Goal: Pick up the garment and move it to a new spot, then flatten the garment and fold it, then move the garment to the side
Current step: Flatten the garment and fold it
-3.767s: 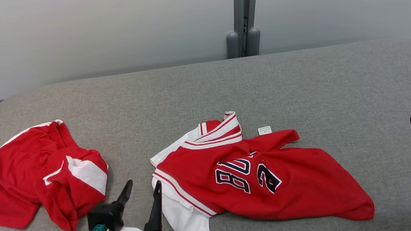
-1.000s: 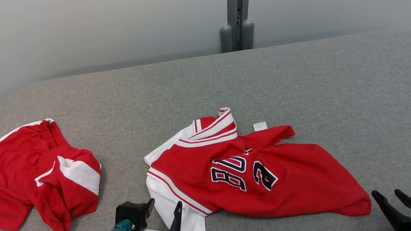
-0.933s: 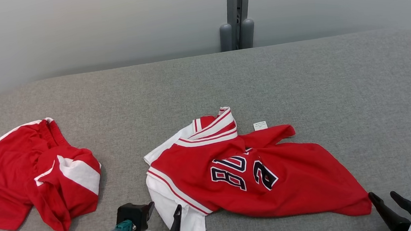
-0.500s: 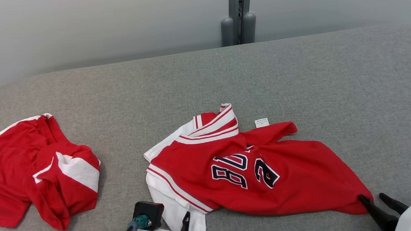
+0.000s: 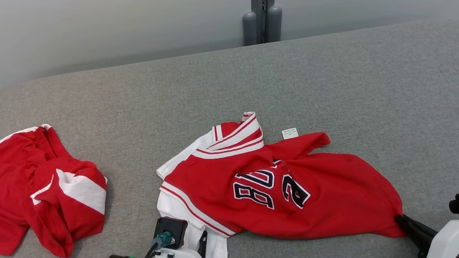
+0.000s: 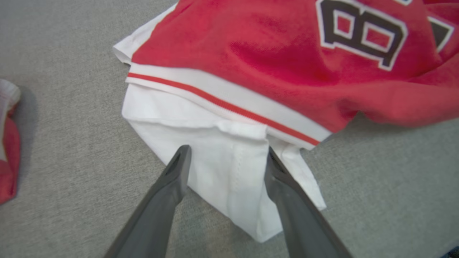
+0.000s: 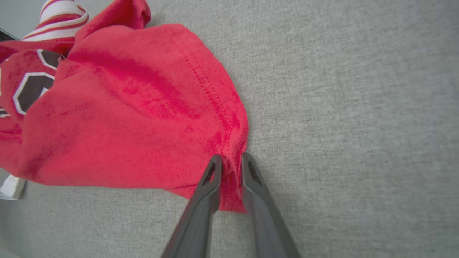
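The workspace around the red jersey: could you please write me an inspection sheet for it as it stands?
Surface: grey fabric-covered table, rounded corners.
Job's things: red jersey, crumpled, number side up, with a white flap at its near left end.
Clutter: second red and white garment, bunched at the table's left.
Grippers: left gripper open, jaws either side of the white flap; right gripper pinching the jersey's near right red corner.
Cables: dark cable with a teal plug on the left wrist.
Surroundings: pale wall and grey post behind the table.
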`<state>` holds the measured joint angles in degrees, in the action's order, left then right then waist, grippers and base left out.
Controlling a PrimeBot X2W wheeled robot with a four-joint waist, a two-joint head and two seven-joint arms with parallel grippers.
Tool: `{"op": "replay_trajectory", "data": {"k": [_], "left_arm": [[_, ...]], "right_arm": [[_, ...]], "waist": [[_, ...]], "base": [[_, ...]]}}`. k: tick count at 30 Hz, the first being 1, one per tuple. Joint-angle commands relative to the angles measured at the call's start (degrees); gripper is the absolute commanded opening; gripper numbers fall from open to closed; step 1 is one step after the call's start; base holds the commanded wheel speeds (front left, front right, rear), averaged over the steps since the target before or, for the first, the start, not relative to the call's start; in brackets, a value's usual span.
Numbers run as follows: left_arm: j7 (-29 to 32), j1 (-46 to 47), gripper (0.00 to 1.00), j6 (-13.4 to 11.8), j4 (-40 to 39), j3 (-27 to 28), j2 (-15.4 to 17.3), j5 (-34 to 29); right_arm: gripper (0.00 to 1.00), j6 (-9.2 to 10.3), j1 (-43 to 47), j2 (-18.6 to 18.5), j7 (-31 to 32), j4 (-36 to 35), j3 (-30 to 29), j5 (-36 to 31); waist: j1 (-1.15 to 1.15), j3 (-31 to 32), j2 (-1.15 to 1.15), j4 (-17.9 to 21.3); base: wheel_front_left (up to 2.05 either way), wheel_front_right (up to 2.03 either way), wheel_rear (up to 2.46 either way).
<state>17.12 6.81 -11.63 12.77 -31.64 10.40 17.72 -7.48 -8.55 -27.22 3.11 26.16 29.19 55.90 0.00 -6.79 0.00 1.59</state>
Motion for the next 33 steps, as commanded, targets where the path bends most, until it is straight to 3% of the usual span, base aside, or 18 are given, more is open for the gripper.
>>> {"op": "replay_trajectory", "data": {"k": [1, 2, 3, 5, 15, 17, 23, 27, 33], "left_arm": [[0.0, 1.1, 0.85, 0.1, 0.1, 0.0, 0.4, 0.0], [0.0, 1.1, 0.58, 0.0, 0.2, 0.0, 0.4, -0.1], [-0.3, 1.1, 0.43, -0.3, 0.3, 0.1, 0.4, -0.2], [-1.4, 1.4, 0.0, -0.9, 0.0, 0.7, 0.5, -0.4], [-6.3, -1.4, 0.0, -2.7, -6.9, 5.5, 2.0, 2.7], [-7.5, -2.0, 0.0, -2.4, -9.7, 6.5, 2.1, 4.0], [-8.8, -4.4, 0.0, -3.9, -18.5, 9.5, 3.9, 5.0], [-8.7, -5.7, 0.0, -4.8, -22.9, 10.4, 4.8, 4.7], [-9.3, -4.6, 0.0, -3.9, -25.2, 10.4, 4.8, 5.7]], "right_arm": [[0.15, -0.03, -0.6, -0.4, -0.5, 0.2, 0.4, 0.5], [0.0, -0.03, -0.7, -0.5, -0.8, 0.4, 0.8, 0.8], [0.0, -0.03, -0.9, -0.6, -0.9, 0.6, 1.2, 1.1], [0.0, -0.03, -1.3, -0.9, -1.4, 0.9, 2.2, 1.6], [0.0, -0.03, -2.7, -2.7, -8.2, -1.4, 5.3, 3.9], [0.0, -0.03, -1.9, -2.6, -10.3, -4.5, 4.4, 7.4], [0.0, -0.04, 1.6, -8.6, -15.3, -15.2, 1.4, 14.3], [0.0, -0.03, 3.7, -12.4, -17.0, -21.4, -0.5, 15.0], [0.0, -0.03, 3.4, -13.8, -17.8, -26.0, -1.3, 14.0]], "waist": [[0.0, 0.0, 0.0, -0.1], [0.0, 0.1, 0.0, -0.1], [0.0, 0.1, 0.0, -0.2], [0.0, 0.2, 0.0, -0.3], [0.0, 2.0, 0.0, -1.2], [0.0, 2.5, 0.0, -1.5], [0.0, 3.2, 0.0, -2.0], [0.0, 3.4, 0.0, -1.8], [0.0, 3.2, 0.0, -0.9]], "base": [[0.0, 0.0, 0.0], [0.0, 0.0, 0.0], [0.0, 0.0, 0.0], [0.0, 0.0, 0.0], [0.0, 0.0, 0.0], [0.0, 0.0, 0.0], [0.0, 0.0, 0.0], [0.0, 0.0, 0.0], [0.0, 0.0, 0.0]]}}
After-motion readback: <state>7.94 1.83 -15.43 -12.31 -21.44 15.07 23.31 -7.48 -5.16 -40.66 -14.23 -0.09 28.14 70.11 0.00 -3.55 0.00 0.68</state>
